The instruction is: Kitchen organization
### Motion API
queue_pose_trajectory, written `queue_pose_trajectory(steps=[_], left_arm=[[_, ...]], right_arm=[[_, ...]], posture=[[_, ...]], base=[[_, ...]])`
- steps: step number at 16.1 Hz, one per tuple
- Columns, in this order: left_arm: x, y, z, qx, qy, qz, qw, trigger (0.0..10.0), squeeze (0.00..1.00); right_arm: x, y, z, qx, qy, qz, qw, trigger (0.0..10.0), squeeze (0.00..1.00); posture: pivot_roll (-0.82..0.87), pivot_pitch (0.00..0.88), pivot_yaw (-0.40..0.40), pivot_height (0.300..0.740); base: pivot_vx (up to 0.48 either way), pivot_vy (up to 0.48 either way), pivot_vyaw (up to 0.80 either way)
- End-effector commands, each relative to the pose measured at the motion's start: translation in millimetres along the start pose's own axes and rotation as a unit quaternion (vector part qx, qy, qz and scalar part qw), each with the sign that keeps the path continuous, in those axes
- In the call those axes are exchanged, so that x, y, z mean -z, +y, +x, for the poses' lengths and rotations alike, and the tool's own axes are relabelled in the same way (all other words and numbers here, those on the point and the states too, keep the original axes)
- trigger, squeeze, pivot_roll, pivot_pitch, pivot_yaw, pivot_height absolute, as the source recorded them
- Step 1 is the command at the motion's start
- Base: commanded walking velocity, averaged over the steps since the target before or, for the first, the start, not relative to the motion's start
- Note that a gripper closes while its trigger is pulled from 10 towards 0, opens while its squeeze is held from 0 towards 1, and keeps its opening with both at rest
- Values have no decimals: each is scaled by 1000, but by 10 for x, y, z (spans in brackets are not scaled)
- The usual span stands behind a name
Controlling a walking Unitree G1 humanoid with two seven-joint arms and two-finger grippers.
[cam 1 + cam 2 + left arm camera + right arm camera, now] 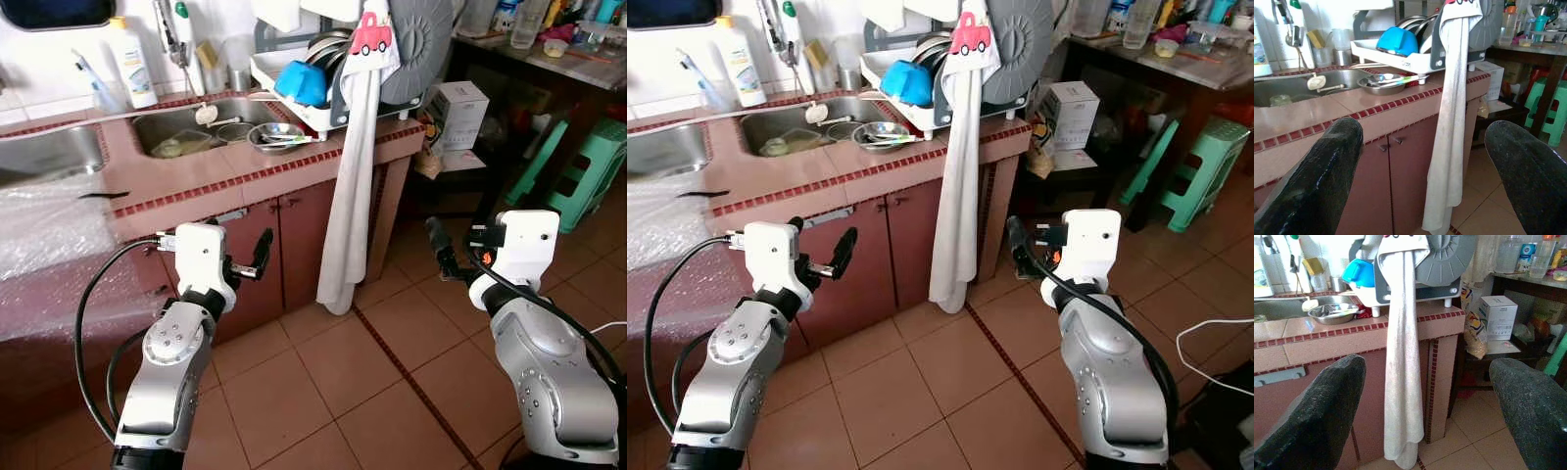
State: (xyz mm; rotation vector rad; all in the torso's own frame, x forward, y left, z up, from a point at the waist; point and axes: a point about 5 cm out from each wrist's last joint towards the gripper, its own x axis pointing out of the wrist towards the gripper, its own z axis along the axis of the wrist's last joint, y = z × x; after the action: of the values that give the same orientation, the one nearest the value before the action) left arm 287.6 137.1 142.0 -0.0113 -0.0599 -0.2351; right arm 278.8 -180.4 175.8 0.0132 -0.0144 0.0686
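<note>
Dish rack [294, 93] contents partly hidden behind white towel [353, 186] draped from rack down cabinet front; blue bowl [302, 81] visible in rack, other dishes hard to make out. Steel bowl [277, 135] on counter [186, 181] just beside sink [196, 127]; its contents unclear. Plastic wrap [44, 220] covers counter at far left, cut off by frame edge. Left gripper [257, 257] raised before cabinet doors, fingers spread wide, holding nothing. Right gripper [441, 250] over tiled floor, fingers wide apart, empty. Green stool [588, 171] and cardboard box [456, 108] to right.

We list: white towel [351, 196], blue bowl [302, 81], pink-tiled counter [196, 176] edged red, green stools [591, 171]
</note>
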Motion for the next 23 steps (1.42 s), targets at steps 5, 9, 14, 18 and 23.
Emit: queue_pose_trajectory(steps=[5,9,14,18,23], left_arm=[[-40,-23,-11,10,-10,9,1000,10000,0],[-38,-27,-15,13,-10,9,1000,10000,0],[-32,-28,-21,12,-9,9,1000,10000,0],[-25,9,-18,-5,-7,6,1000,10000,0],[237,29,-56,2,42,20,999,10000,0]], right_arm=[[-32,24,14,-1,-6,-1,1000,10000,0],[-28,27,10,0,-5,0,1000,10000,0],[-25,31,13,-1,-4,0,1000,10000,0],[-22,30,14,0,-4,0,1000,10000,0],[126,53,38,-6,20,-4,1000,10000,0]], posture=[[-61,25,17,740],[-61,29,18,740],[-60,31,18,740],[-59,32,17,740],[-54,31,18,740]], base=[[361,0,0],[375,-129,0],[353,-286,0],[0,0,0],[0,0,0]])
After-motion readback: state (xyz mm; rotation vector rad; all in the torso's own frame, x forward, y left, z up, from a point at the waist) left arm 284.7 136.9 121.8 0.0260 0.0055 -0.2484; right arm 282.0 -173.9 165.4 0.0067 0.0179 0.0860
